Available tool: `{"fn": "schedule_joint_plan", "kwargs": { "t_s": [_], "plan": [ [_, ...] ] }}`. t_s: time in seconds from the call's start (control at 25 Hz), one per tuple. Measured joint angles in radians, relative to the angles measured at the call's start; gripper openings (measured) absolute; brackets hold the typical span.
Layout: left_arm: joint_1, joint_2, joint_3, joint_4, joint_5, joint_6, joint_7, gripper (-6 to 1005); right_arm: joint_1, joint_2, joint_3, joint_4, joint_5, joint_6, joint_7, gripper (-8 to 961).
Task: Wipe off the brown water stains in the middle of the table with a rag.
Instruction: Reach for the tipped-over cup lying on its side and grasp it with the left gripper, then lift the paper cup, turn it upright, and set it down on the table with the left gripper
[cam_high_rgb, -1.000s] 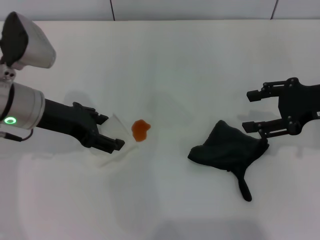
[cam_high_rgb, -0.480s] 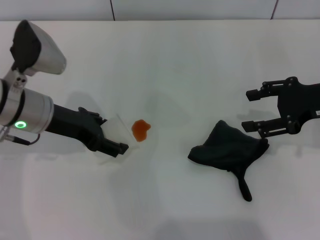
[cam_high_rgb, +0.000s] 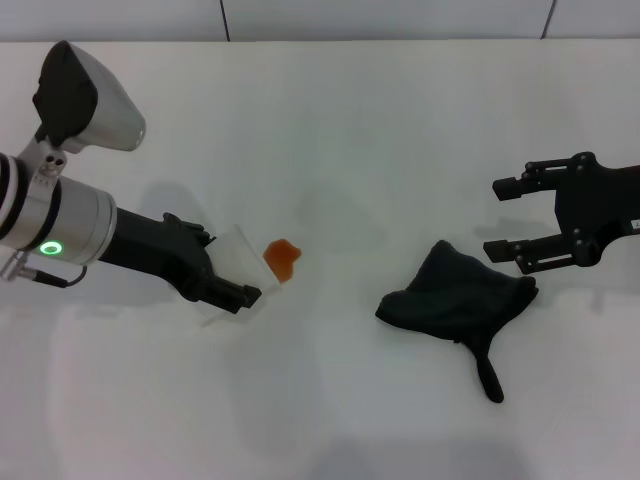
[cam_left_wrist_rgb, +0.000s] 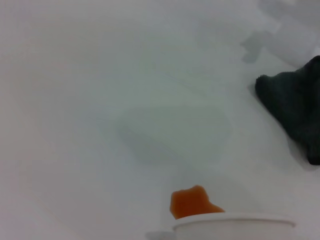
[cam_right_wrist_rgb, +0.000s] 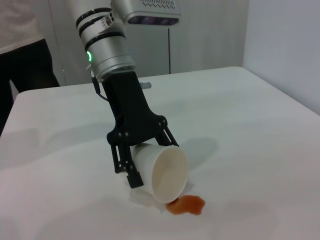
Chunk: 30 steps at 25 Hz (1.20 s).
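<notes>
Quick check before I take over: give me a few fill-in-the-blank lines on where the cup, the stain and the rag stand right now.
1. The left pincer holds a white paper ____ tipped on its side.
2. The brown water stains lie just past the cup's ____ mouth.
3. The rag lies on the table nearest the ____ pincer.
4. The right pincer is ____ and holds nothing.

Missing words: cup; open; right; open
</notes>
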<state>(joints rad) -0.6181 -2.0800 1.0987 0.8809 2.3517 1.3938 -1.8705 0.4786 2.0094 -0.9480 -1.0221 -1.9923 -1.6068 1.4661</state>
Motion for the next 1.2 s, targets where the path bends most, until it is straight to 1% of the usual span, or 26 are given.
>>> {"fn": "schedule_joint_plan", "kwargs": {
  "t_s": [0.36,0.48,0.64,0.8,0.92,1.08,1.2],
  "plan": [
    [-0.002,0.000,0.008,0.001,-0.012,-0.001,0.002,860,0.000,-0.001,0.000,0.009,0.000,0.002,-0.005,765],
    [-0.003,0.000,0.006,0.003,-0.018,-0.001,0.002,706,0.000,-0.001,0.000,0.010,0.000,0.004,-0.007,765],
    [0.006,0.000,0.005,0.028,-0.039,0.000,0.003,686,0.001,-0.002,0.000,0.011,0.000,0.005,-0.007,765],
    [0.053,0.000,0.004,0.116,-0.113,-0.007,0.018,665,0.002,-0.002,0.000,0.011,0.000,0.006,-0.008,766],
    [0.087,0.003,0.002,0.142,-0.208,-0.037,0.080,648,0.002,-0.003,0.000,0.011,0.000,0.008,-0.009,766],
    [0.098,0.001,0.001,0.116,-0.296,-0.102,0.171,618,0.003,-0.003,0.000,0.011,0.000,0.011,-0.017,766],
    [0.086,0.001,0.001,0.046,-0.352,-0.155,0.246,607,0.006,-0.002,0.000,0.011,0.000,0.012,-0.021,766]
  ]
}}
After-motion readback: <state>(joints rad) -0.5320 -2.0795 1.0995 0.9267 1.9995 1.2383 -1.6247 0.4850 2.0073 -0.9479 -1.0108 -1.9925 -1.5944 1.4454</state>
